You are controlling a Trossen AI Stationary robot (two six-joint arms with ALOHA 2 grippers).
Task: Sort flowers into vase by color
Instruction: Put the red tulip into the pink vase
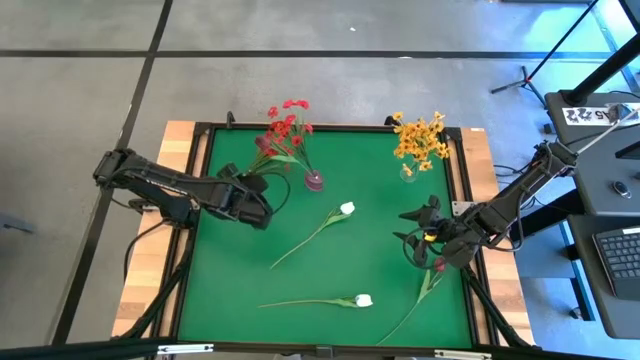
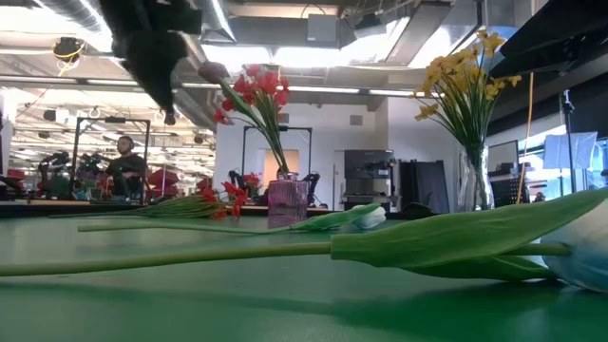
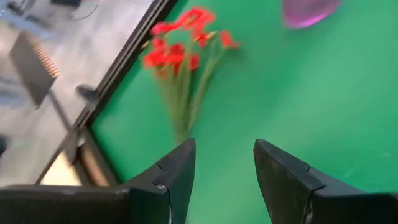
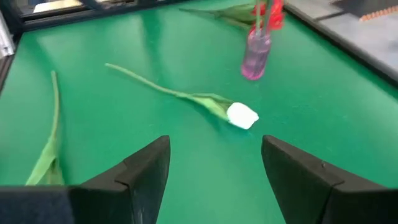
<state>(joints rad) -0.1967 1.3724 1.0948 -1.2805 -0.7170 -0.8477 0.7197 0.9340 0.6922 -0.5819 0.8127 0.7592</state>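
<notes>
Grey floor [image 1: 300, 30], desk [image 1: 615, 200] beside table, perhaps ceiling lights [image 2: 323, 52]

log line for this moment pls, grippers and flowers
left gripper: open, empty, above loose red spray | right gripper: open, empty, facing white bud | pink vase: red | clear vase: yellow

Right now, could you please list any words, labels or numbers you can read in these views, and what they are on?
None can be read for certain.
White tag on the stand right of the table: dark marks, too small to read.
Keyboard there: keys too small.
Vases, flowers, mat: no text.
</notes>
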